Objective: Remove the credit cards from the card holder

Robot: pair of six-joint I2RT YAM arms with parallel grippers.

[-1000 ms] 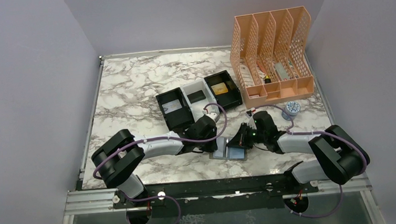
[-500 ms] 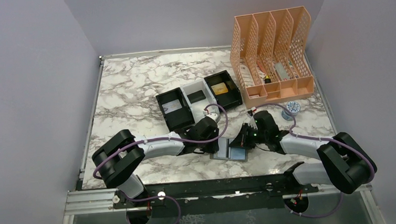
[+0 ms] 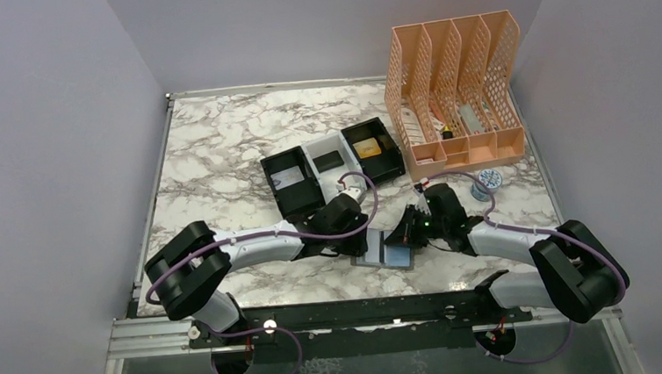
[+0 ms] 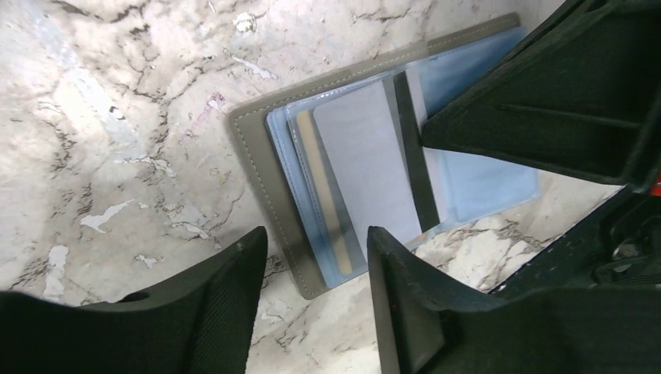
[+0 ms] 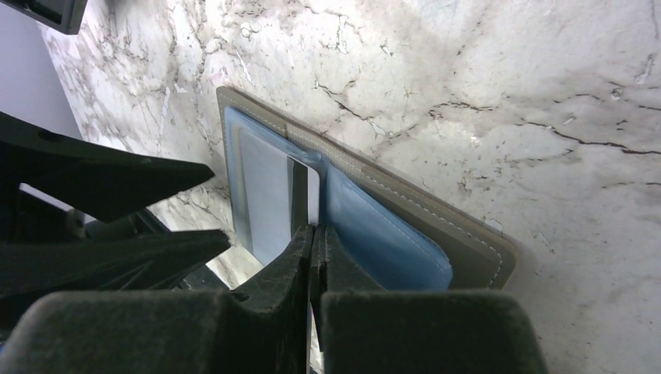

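Note:
The card holder (image 3: 383, 256) lies open on the marble, taupe outside (image 4: 263, 167), blue-grey inside (image 5: 382, 234). My right gripper (image 5: 313, 231) is shut on a grey-white credit card with a black stripe (image 5: 301, 187) that sticks out of the holder's left panel; it also shows in the left wrist view (image 4: 365, 156). A gold-yellow card edge (image 4: 326, 195) shows in the pocket beside it. My left gripper (image 4: 317, 235) is open and empty, its tips low on either side of the holder's corner. In the top view the left gripper (image 3: 359, 238) and the right gripper (image 3: 406, 234) flank the holder.
A black-and-white three-compartment tray (image 3: 308, 158) stands just behind the grippers, with a gold card (image 3: 367, 147) in its right compartment. A peach mesh file rack (image 3: 457, 90) is at the back right. A small round blue-white tin (image 3: 489, 179) sits in front of its right end.
The right arm's elbow swung right while its gripper stayed shut at the holder. The left arm's base link shifted slightly left. The holder has barely moved.

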